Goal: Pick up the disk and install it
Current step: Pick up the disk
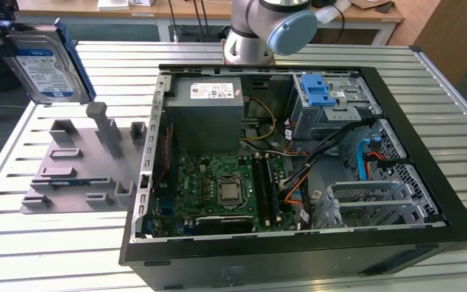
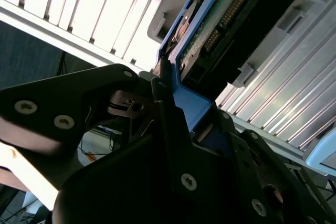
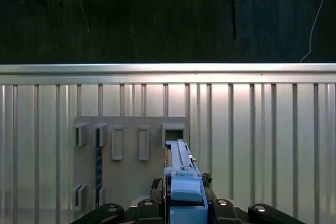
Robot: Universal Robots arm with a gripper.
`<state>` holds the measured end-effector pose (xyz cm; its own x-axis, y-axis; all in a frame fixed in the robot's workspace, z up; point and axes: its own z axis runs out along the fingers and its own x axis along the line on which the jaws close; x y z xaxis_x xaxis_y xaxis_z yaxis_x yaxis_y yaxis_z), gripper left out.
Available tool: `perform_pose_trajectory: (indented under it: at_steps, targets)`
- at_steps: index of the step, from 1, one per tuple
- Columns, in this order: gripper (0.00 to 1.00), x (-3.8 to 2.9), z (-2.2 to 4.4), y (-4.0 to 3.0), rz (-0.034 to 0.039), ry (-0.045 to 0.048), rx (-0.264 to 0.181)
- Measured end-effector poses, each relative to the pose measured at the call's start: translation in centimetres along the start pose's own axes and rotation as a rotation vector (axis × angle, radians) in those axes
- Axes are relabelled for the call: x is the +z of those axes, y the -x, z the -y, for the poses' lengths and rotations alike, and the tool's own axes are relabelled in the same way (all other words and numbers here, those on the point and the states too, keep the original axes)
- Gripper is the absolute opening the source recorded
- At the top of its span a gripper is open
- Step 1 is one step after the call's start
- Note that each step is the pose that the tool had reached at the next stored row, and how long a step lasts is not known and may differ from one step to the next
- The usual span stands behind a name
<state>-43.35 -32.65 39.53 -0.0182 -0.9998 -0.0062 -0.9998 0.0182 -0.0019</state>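
Slatted silver table (image 1: 47, 255) is carrying an open black computer case (image 1: 298, 258) and, to the exterior view's left of it, a grey fixture plate (image 1: 79, 164) with several pockets and posts. The gripper (image 2: 190, 115) is holding the disk (image 1: 48, 64) up in the air at the exterior view's upper left, above the far part of this plate and near the table's edge. In the second wrist view its fingers (image 2: 164, 109) are clamping on the blue rail at one short end of the disk.

The disk is standing on edge. Its long axis is running nearly vertical and leaning a little, and its labelled face is looking toward the exterior camera. The second wrist view is showing its green circuit side (image 2: 223, 27). In the first wrist view the disk (image 3: 181, 169) is appearing edge-on, with its blue rail reaching toward a pocket of the plate (image 3: 126, 182).

Inside the case a large grey box (image 1: 209, 109) is sitting at the far end, and a green board (image 1: 225, 182) is lying on the floor of the case. A blue ridged latch (image 1: 317, 91) is sitting on a grey metal cage (image 1: 343, 109), and orange and blue cables (image 1: 367, 155) are running along the side at the exterior view's right.
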Motion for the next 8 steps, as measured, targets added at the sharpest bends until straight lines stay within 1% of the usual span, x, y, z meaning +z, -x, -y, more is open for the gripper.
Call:
perform_pose_trajectory:
  at_steps: [8]
  targets:
    - [0.37, -0.59, 0.00, 0.01, 0.0000, -0.0001, 0.000]
